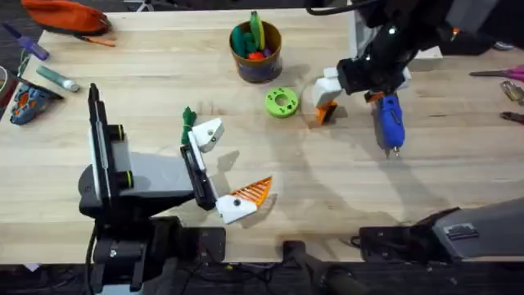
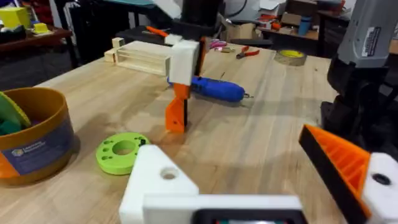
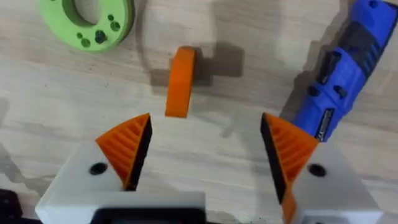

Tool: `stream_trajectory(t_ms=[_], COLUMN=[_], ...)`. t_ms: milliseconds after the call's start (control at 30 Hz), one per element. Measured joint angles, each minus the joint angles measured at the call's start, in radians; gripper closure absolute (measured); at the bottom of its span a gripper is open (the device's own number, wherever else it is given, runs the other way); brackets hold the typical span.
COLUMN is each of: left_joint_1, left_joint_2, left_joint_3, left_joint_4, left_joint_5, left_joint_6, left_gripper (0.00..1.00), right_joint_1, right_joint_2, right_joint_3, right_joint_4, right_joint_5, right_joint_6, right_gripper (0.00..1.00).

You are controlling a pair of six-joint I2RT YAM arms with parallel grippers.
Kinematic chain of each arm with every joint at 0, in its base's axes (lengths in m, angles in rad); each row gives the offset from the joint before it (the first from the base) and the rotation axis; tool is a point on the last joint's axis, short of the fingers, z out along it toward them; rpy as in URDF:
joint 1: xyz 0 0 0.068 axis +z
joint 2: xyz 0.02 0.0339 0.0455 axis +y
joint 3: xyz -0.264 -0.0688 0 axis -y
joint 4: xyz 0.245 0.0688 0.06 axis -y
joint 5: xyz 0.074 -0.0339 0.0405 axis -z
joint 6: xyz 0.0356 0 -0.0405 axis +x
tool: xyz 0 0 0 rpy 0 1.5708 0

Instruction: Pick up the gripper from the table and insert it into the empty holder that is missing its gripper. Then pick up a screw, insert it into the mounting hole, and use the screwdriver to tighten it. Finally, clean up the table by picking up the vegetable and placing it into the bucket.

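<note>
The orange gripper (image 3: 179,81) stands on end on the table, just ahead of my open right gripper (image 3: 205,127) and touching neither pad; it also shows under that gripper (image 1: 326,97) as an orange piece (image 1: 325,114). The blue screwdriver (image 1: 389,121) lies right of it. My left gripper (image 1: 236,162) is open: one finger is the bare white holder (image 2: 155,180), the other carries an orange fingertip (image 2: 339,163). The dark-green vegetable (image 1: 188,117) lies beside the holder (image 1: 210,133). Farther back stands the tan bucket (image 1: 260,64) with green pieces inside. A screw stands in a hole of the green disc.
A bright green disc with holes (image 1: 282,102) lies between the bucket and the right gripper. An orange pouch (image 1: 65,15) and a teal marker (image 1: 57,78) sit at the far left. Pliers (image 1: 512,92) lie at the right edge. A pale wooden block (image 2: 146,56) stands beyond.
</note>
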Motion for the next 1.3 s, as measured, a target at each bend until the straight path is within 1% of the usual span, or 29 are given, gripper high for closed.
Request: stream_trajectory(t_ms=[67, 300, 567, 667, 933, 1100, 1267, 1300], left_joint_1=[0.0, 0.0, 0.0, 0.0, 0.0, 0.0, 0.0, 0.0], left_joint_2=[0.0, 0.0, 0.0, 0.0, 0.0, 0.0, 0.0, 0.0], left_joint_3=[0.0, 0.0, 0.0, 0.0, 0.0, 0.0, 0.0, 0.0], left_joint_4=[0.0, 0.0, 0.0, 0.0, 0.0, 0.0, 0.0, 0.0], left_joint_5=[0.0, 0.0, 0.0, 0.0, 0.0, 0.0, 0.0, 0.0], left_joint_6=[0.0, 0.0, 0.0, 0.0, 0.0, 0.0, 0.0, 0.0], left_gripper=[0.014, 0.015, 0.015, 0.015, 0.016, 0.015, 0.015, 0.015], right_joint_1=[0.001, 0.004, 0.043, 0.053, 0.053, 0.053, 0.053, 0.053], right_joint_2=[0.014, 0.019, 0.103, 0.12, 0.146, 0.146, 0.146, 0.146], right_joint_3=[0.0, 0.001, 0.002, 0.002, 0.002, 0.002, 0.002, 0.002], right_joint_4=[0.038, 0.049, 0.07, 0.08, 0.095, 0.095, 0.093, 0.094], right_joint_5=[0.0, -0.001, 0.0, -0.001, 0.0, 0.0, 0.0, 0.0], right_joint_6=[0.007, 0.011, 0.011, 0.011, 0.015, 0.016, 0.018, 0.018], right_gripper=[0.009, 0.013, 0.025, 0.076, 0.111, 0.187, 0.341, 0.385])
